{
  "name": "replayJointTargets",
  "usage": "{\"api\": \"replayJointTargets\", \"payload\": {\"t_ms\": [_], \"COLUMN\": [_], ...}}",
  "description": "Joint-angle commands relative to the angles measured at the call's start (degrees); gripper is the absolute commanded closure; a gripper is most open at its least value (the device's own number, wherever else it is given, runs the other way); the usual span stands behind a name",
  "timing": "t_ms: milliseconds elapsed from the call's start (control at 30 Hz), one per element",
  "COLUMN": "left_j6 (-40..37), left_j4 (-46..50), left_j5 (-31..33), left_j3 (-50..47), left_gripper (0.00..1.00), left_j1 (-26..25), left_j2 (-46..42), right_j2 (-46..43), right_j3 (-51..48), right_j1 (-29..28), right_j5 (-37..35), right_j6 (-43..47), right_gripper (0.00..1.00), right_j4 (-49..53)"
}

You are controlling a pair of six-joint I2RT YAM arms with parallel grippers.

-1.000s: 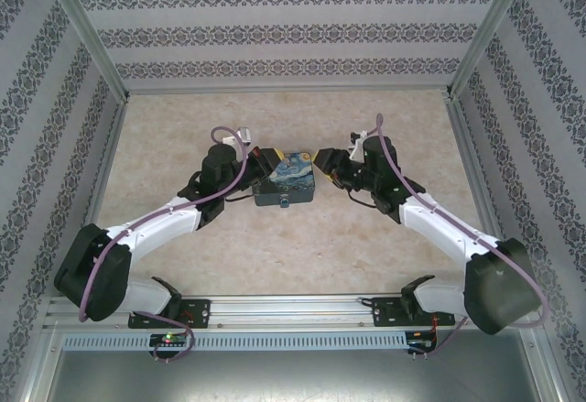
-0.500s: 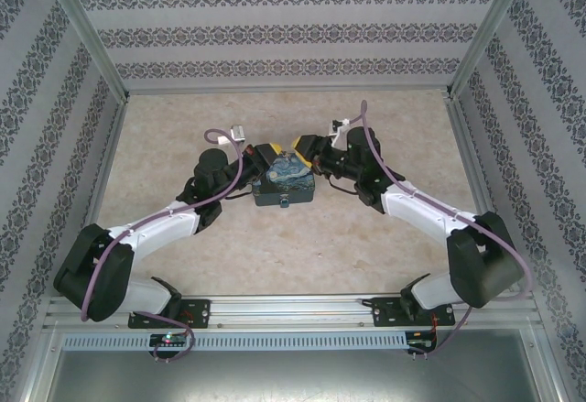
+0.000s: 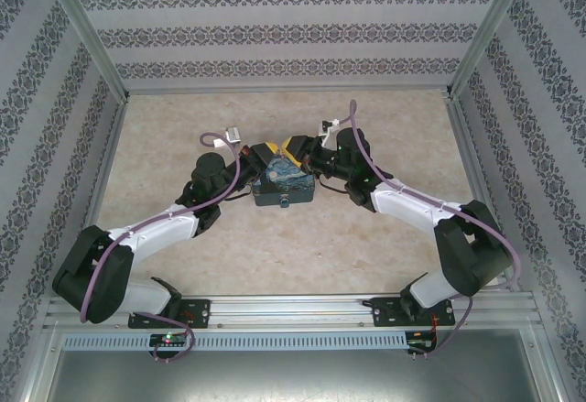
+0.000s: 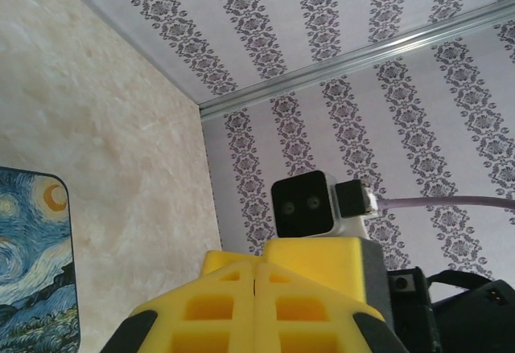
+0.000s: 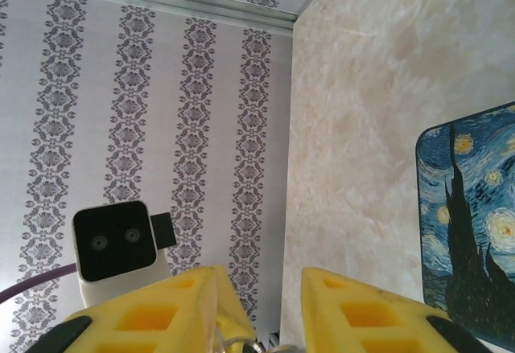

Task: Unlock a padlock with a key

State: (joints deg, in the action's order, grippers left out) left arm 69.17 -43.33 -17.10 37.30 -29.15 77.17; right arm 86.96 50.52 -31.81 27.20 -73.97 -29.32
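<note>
A box [image 3: 286,183] lies flat mid-table, its starry-night face up; that face also shows in the wrist views [image 4: 32,264] [image 5: 475,232]. A small bluish spot [image 3: 287,202] on its near side looks like its latch. My left gripper [image 3: 266,155] [image 4: 256,266] is shut in the air above the box's far side, and I cannot tell whether anything is pinched. My right gripper [image 3: 296,149] [image 5: 261,277] is open just beside it above the far edge, its finger [image 4: 318,260] touching the left fingers. A bit of bright metal [image 5: 269,343] shows low between the right jaws.
The beige marbled table [image 3: 183,127] is ringed by patterned walls [image 3: 293,27] with metal corner posts. Both arms reach in from the near rail [image 3: 293,310], elbows spread wide. Each wrist camera faces the other [image 4: 304,204] [image 5: 113,240].
My right arm has swung left and forward until its gripper meets the left one, and its jaws have narrowed. The left gripper has shifted slightly farther back. The box stays put.
</note>
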Motion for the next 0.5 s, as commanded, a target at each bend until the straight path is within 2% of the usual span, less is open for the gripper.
{"api": "replayJointTargets", "payload": {"t_ms": [0, 467], "left_j6": [0.4, 0.4], "left_j4": [-4.0, -3.5], "left_j5": [1.0, 1.5], "left_j3": [-0.5, -0.6], "left_gripper": [1.0, 1.0], "left_j1": [0.5, 0.5], "left_j2": [-1.6, -1.7], "right_j2": [0.6, 0.8], "right_j3": [1.8, 0.7], "right_j1": [-0.8, -1.6], "right_j5": [-0.7, 0.5], "right_j6": [-1.1, -1.7], "right_gripper": [0.68, 0.72], "right_j4": [-4.0, -6.3]}}
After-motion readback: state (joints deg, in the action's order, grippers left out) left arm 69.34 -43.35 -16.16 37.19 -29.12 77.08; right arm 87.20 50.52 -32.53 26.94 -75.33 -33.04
